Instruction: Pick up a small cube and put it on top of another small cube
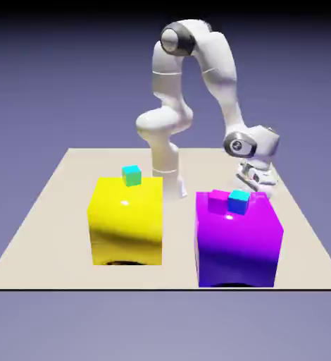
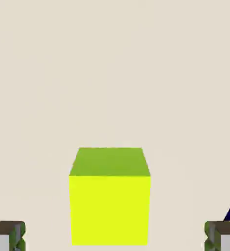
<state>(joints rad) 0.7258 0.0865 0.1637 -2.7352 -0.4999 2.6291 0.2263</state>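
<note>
between the open claw's [image 2: 115,236] tips, the hand view shows a lime cube [image 2: 110,210] hidden in the exterior view.

No readable text — no labels, no numbers.

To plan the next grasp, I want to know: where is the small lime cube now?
In the hand view, the small lime cube sits low, between the open pincer's two tips, touching neither.
</note>
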